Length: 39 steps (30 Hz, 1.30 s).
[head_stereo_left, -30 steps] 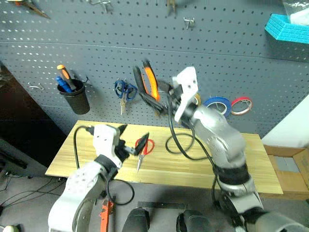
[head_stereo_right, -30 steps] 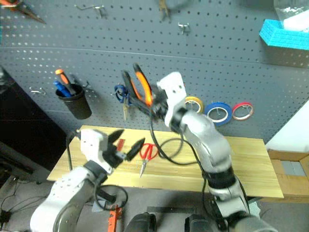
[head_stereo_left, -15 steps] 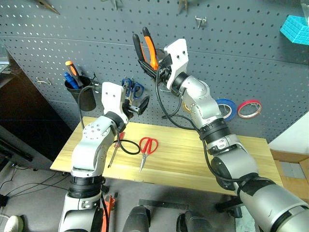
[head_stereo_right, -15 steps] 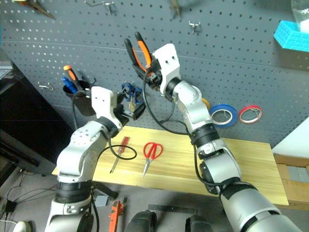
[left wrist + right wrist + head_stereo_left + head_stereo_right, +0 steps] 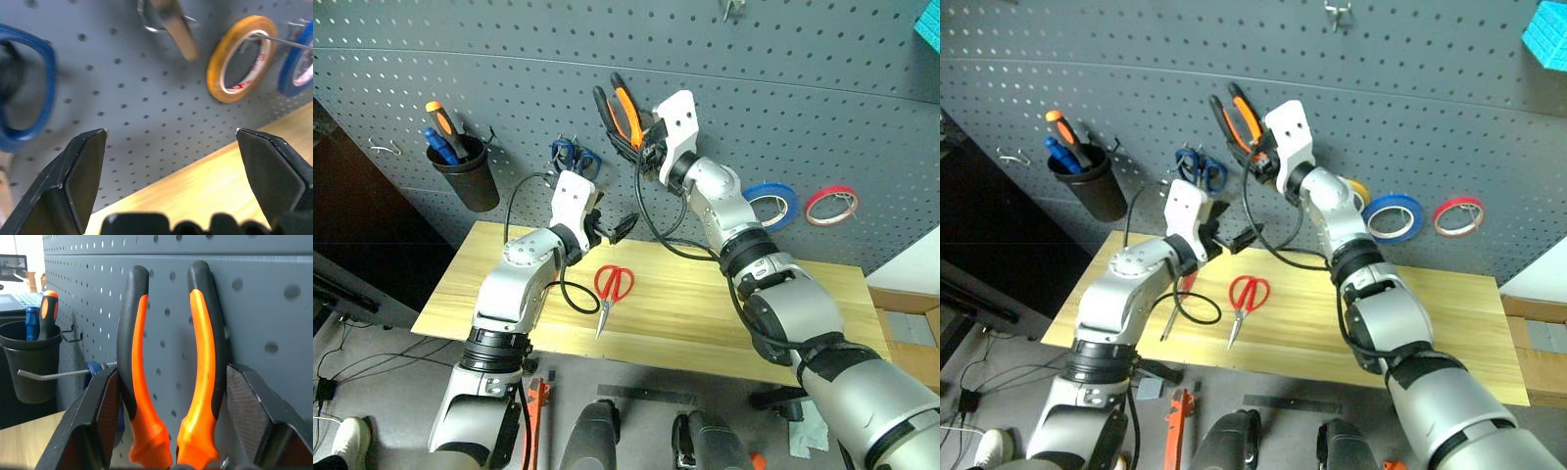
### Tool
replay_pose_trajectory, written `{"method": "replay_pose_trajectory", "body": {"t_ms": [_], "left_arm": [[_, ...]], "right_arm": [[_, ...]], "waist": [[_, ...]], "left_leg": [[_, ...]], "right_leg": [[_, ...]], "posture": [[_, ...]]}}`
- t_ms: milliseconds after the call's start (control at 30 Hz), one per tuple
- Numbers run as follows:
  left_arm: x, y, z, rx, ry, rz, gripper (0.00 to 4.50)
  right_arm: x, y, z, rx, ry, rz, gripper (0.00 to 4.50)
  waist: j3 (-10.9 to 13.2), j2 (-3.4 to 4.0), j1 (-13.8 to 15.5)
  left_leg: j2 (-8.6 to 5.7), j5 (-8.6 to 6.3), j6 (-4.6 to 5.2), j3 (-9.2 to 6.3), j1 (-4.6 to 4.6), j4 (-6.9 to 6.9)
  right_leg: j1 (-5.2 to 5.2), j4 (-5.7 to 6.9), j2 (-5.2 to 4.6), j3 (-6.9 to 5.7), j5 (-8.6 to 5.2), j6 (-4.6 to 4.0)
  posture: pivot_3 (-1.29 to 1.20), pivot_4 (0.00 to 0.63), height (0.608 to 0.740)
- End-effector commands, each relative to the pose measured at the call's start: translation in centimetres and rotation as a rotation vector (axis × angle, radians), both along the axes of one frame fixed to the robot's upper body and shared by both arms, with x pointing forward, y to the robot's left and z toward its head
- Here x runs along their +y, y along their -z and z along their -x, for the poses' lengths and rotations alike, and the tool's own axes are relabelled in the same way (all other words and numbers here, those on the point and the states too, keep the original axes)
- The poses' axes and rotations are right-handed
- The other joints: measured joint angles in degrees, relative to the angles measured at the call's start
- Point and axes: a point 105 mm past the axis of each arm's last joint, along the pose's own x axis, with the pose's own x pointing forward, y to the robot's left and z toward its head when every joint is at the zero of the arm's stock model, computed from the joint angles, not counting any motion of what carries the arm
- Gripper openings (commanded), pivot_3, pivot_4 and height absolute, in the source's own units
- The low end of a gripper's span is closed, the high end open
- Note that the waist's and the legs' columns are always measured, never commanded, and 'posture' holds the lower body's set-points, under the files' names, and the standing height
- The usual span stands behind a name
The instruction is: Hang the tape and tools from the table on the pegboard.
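Pegboard (image 5: 862,127) behind: pliers (image 5: 168,382) within right claw (image 5: 166,431).

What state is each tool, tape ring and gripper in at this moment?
pliers: held by right gripper, handles up against pegboard
left gripper: open, empty
red scissors: lying closed on table
screwdriver: lying on table
blue tape: hung on pegboard
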Motion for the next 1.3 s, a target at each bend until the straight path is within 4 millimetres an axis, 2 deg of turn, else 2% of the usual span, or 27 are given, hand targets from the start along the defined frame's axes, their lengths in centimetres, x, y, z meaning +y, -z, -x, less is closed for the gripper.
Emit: {"method": "replay_pose_trajectory", "body": {"t_ms": [33,267,367,467,633,833,1000,1167,1300], "left_arm": [[-0.1,-1.1,0.1,-0.052,0.014,-0.004,4.5],[-0.1,-1.6,-0.2,-0.07,0.005,0.01,4.5],[-0.2,-1.7,-0.1,-0.072,0.009,0.017,4.5],[-0.4,-1.8,0.3,-0.071,0.013,0.02,4.5],[-0.2,-1.6,1.1,-0.057,0.016,0.017,4.5],[-0.3,-1.6,1.5,-0.045,0.018,0.025,4.5],[-0.3,-1.7,1.5,-0.043,0.02,0.021,4.5],[-0.2,-1.7,1.3,-0.043,0.02,0.018,4.5],[-0.2,-1.7,1.3,-0.044,0.022,0.018,4.5]], "right_arm": [[-1.7,-4.8,0.3,-0.137,0.044,-0.068,2.65],[-2.3,-7.0,0.9,-0.204,0.066,-0.138,2.65],[-2.1,-7.1,1.4,-0.238,0.068,-0.191,2.65],[-2.1,-5.4,1.2,-0.24,0.099,-0.198,2.65],[-2.8,-4.0,0.9,-0.23,0.146,-0.236,2.65],[-5.7,-0.8,0.0,-0.209,0.312,-0.287,2.65],[-6.1,1.7,-0.1,-0.163,0.356,-0.288,2.65],[-6.1,2.3,0.2,-0.159,0.355,-0.287,2.65],[-6.3,1.5,0.2,-0.186,0.356,-0.279,2.65]], "waist": [[0.0,0.02,0.0],[0.0,0.02,0.1],[0.0,0.02,0.1],[0.0,0.01,0.1],[0.0,0.01,0.1],[0.0,0.01,0.3],[0.0,-0.01,0.2],[0.0,0.0,0.0],[0.0,0.0,-0.1]], "left_leg": [[0.0,0.0,-0.01,-0.01,0.0,0.01],[-0.02,0.05,-0.02,-0.07,0.0,0.07],[-0.02,0.06,-0.03,-0.07,0.0,0.06],[-0.01,0.06,-0.03,-0.07,0.0,0.05],[-0.02,0.06,-0.04,-0.05,-0.01,0.0],[-0.03,0.12,-0.13,-0.17,0.0,0.05],[-0.04,0.26,-0.21,-0.25,0.08,0.05],[-0.03,0.32,-0.2,-0.27,0.08,0.04],[-0.02,0.32,-0.2,-0.27,0.08,0.03]], "right_leg": [[0.0,0.01,0.0,0.0,0.0,0.0],[0.05,0.01,-0.03,-0.06,0.0,0.01],[0.05,0.01,-0.03,-0.07,0.0,0.01],[0.05,0.01,-0.03,-0.07,0.0,0.01],[0.05,-0.01,-0.04,-0.05,0.0,0.01],[0.11,0.01,-0.04,-0.15,0.01,0.01],[0.24,0.01,-0.05,-0.21,0.01,0.01],[0.22,0.02,-0.04,-0.22,0.01,0.01],[0.22,0.02,-0.02,-0.22,0.01,0.01]], "posture": [[0.24,0.206,0.74],[0.24,0.19,0.74],[0.25,0.186,0.74],[0.27,0.182,0.74],[0.27,0.181,0.74],[0.27,0.172,0.74],[0.27,0.169,0.74],[0.26,0.171,0.74],[0.25,0.17,0.74]]}}
